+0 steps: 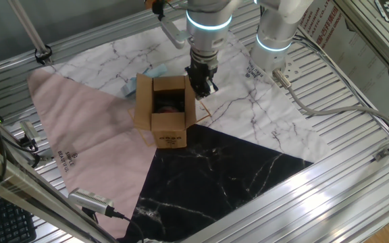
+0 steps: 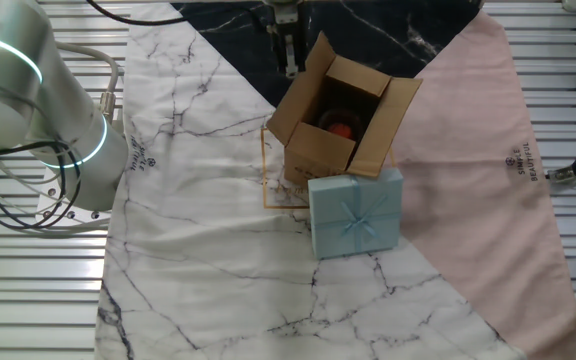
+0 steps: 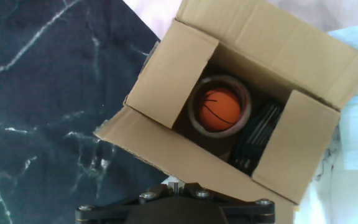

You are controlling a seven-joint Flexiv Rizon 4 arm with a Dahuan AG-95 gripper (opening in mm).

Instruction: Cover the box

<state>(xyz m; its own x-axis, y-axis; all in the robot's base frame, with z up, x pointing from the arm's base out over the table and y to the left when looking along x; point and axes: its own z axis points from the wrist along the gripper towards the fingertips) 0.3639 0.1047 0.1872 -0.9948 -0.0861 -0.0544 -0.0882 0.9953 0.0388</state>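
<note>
Marbled white, pink and black cloths were spread on the slatted table (image 1: 356, 145) — at their centre the small brown cardboard box (image 1: 165, 104) was seen, flaps open. The gripper (image 1: 202, 84) was held just beside it; its fingers were closed.

On the worktop (image 2: 198, 280), near its middle: the box (image 2: 340, 125), flaps standing open, with a ball (image 3: 219, 109) resting inside a tape roll (image 3: 194, 115) within it; touching one side, a gift box (image 2: 356, 212); just beside the opposite side, the claw (image 1: 202, 82).
</note>
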